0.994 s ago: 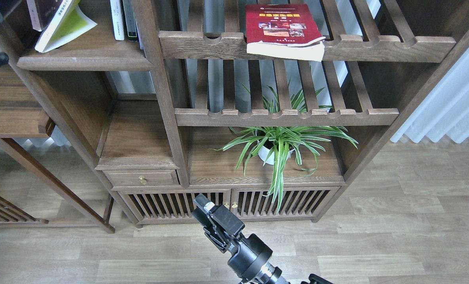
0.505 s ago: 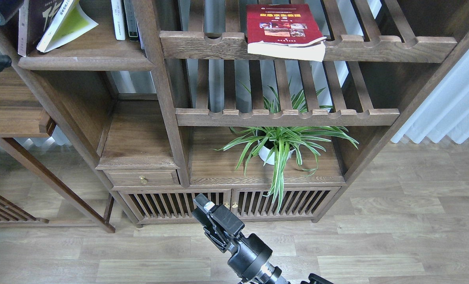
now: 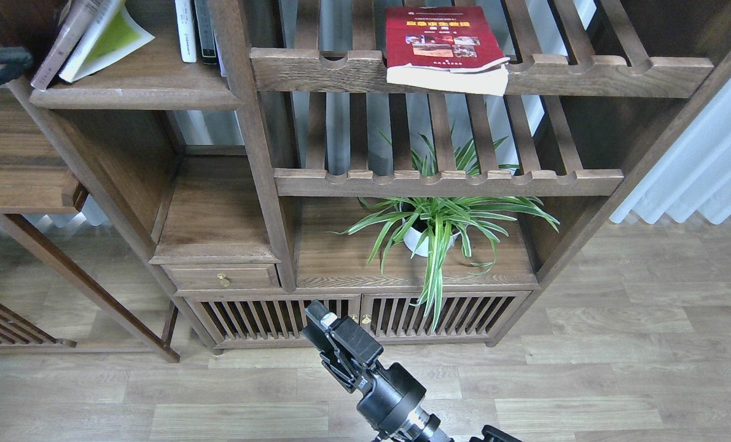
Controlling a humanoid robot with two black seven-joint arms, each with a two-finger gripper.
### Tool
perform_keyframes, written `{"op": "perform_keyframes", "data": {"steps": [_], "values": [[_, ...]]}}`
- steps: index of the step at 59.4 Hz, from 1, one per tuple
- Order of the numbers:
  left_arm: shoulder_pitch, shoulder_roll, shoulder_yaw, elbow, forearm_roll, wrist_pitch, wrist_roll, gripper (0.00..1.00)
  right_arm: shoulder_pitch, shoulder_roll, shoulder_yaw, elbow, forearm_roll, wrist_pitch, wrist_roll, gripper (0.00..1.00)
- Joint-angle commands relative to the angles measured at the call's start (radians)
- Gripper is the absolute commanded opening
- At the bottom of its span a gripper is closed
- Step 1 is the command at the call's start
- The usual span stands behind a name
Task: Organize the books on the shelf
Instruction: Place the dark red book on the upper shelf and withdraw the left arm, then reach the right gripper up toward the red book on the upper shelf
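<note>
A lime-yellow book (image 3: 109,38) leans to the right on the dark wooden shelf (image 3: 138,95) at the top left. A second book (image 3: 64,43) leans against it, seen edge-on, so its cover is hidden. Just left of that book, at the view's edge, is a black part of my left gripper (image 3: 0,61); its fingers cannot be told apart. A red book (image 3: 442,43) lies flat on the upper slatted rack (image 3: 586,70), overhanging the front rail. My right gripper (image 3: 324,320) hangs low in front of the cabinet doors, dark and end-on, holding nothing.
Thin white and dark books (image 3: 193,31) stand upright at the shelf's right end against a post. A spider plant in a white pot (image 3: 430,230) sits on the lower board under a second slatted rack (image 3: 445,181). Wooden floor lies in front, a white curtain at the right.
The edge-on book has tipped rightward against the lime-yellow one. The black left gripper part has risen along the left edge. My right gripper has barely moved.
</note>
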Motion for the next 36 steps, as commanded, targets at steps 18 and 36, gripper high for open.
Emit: {"op": "perform_keyframes", "data": {"steps": [18, 36], "values": [[0.026, 0.003, -0.116, -0.113, -0.177, -0.082, -0.034, 0.57, 0.006, 0.000, 0.165, 0.038, 0.010, 0.000, 0.000, 0.78], [0.081, 0.029, -0.190, -0.189, -0.333, -0.255, -0.011, 0.63, 0.018, -0.069, 0.184, 0.155, 0.010, 0.000, 0.000, 0.77]]}}
